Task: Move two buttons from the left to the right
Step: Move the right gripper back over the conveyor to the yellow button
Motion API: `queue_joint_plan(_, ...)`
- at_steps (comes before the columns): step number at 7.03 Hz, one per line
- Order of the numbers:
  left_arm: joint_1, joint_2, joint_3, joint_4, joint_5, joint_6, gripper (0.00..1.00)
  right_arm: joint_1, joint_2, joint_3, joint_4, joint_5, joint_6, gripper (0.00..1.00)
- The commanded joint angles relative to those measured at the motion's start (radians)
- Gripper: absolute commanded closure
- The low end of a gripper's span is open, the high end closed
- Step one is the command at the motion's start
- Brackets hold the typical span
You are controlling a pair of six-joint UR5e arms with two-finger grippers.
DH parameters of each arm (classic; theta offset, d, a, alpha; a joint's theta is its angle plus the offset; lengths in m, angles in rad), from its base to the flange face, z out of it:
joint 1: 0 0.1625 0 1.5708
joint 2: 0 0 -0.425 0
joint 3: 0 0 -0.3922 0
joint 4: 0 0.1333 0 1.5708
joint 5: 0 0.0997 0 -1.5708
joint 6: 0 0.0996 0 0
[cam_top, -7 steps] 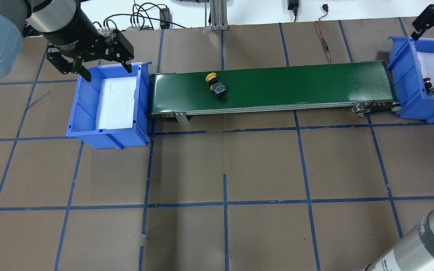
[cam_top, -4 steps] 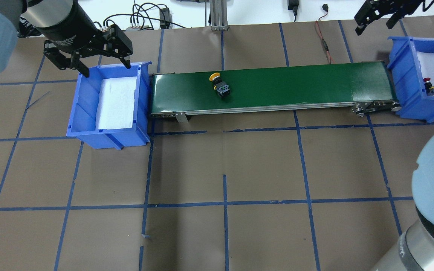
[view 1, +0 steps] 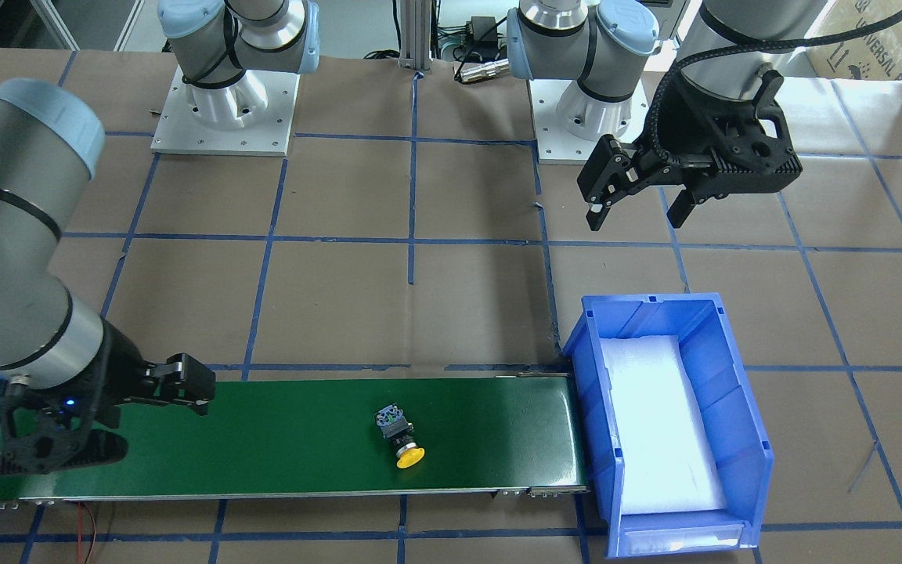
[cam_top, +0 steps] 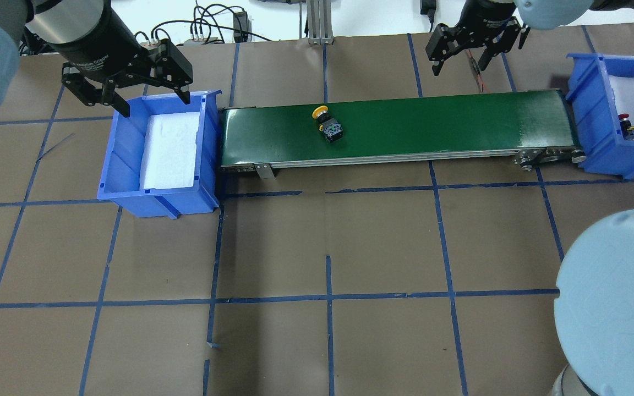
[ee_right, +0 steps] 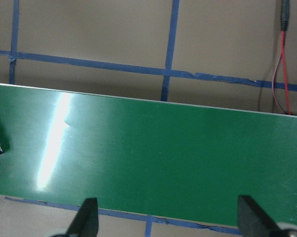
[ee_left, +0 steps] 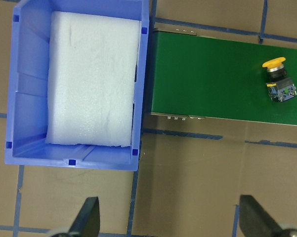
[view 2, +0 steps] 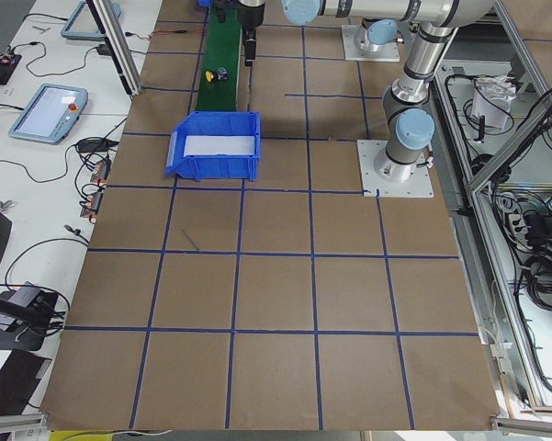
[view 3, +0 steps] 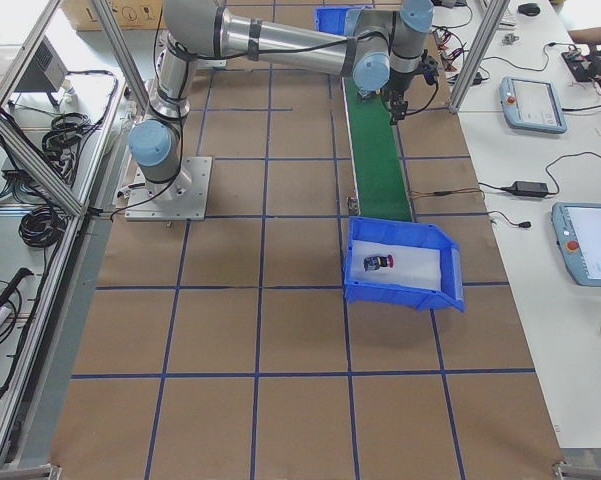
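Overhead exterior view, robot side outward. Brown paper-covered tabletop (cam_top: 328,247) with a blue tape grid comes first. Beyond it everything sits in one line. A blue plastic bin with white foam liner (cam_top: 109,165) is on the left. A long green conveyor belt (cam_top: 449,124) runs from it to a second blue plastic bin (cam_top: 584,129) on the right. That layout suggests a part laid on the belt rides across and drops in.

Left bin shows only foam. Yellow-capped push-button with black-and-grey body (cam_top: 329,126) lies on its side on the belt, left of the middle, nothing touching it. Red-capped push-button (cam_top: 628,126) lies on foam in the right bin, so the task looks half done, with the yellow one in transit. Foam likely cushions the landings.

Farthest back, the left arm's black fingers (ee_left: 87,217) hang spread wide and empty by the left bin's far rim, work there probably finished. The right arm's black fingers (ee_right: 86,217) are also spread wide and empty. They hover over the belt's right half, well apart from the yellow button, probably placed downstream to meet it.
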Motion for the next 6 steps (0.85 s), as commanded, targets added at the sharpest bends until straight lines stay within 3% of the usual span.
queue_joint_plan(1, -0.001, -0.001, -0.002, 0.001, -0.005, -0.016, 0.0, 0.078, -0.005, 0.05, -0.042, 0.0, 0.078, 0.0)
queue_joint_plan(2, -0.001, -0.004, -0.002, 0.0, -0.064, -0.033, 0.0, 0.121, -0.002, 0.085, -0.132, -0.002, 0.148, 0.0)
queue_joint_plan(6, -0.004, 0.005, 0.005, 0.003, -0.066, 0.008, 0.0, 0.233, 0.028, 0.132, -0.256, -0.009, 0.18, 0.0)
